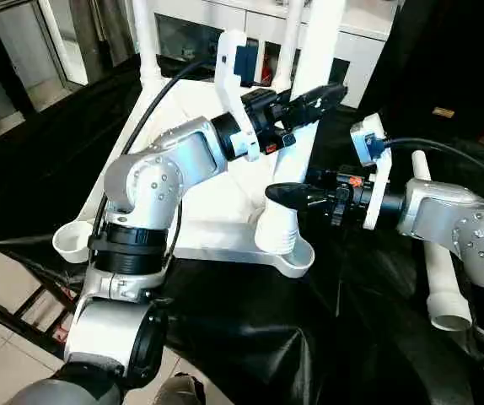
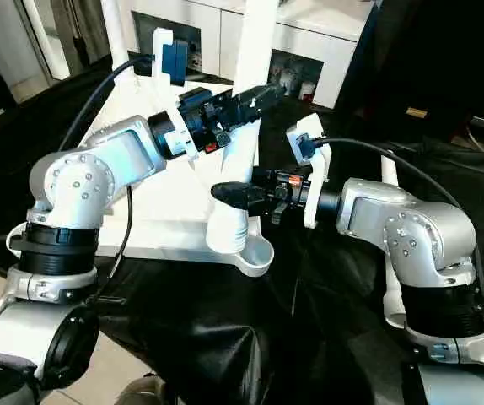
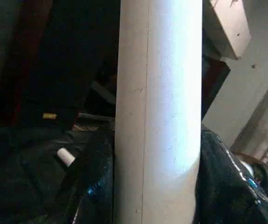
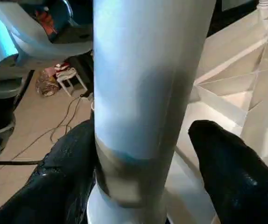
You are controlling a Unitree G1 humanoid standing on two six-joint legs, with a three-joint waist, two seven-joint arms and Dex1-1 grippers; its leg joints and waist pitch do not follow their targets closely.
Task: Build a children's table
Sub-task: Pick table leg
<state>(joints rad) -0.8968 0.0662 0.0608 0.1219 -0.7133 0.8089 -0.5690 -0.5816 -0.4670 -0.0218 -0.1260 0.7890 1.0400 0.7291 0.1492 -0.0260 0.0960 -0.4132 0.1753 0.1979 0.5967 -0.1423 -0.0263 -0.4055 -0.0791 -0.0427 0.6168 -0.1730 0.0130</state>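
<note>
Tabletop (image 1: 217,211) is laid underside up on the black-draped work table (image 1: 250,337), with an upright leg (image 1: 297,160) held over its near corner socket (image 1: 286,253). Higher up, that leg is clasped by the left gripper (image 1: 314,99). Low down, it is straddled by the right gripper (image 4: 145,163), whose fingers (image 4: 232,172) are spread, one standing clear of it. A spare leg (image 1: 436,253) is laid on the cloth, well apart.

no readable text, label, brand, number or sign anywhere
</note>
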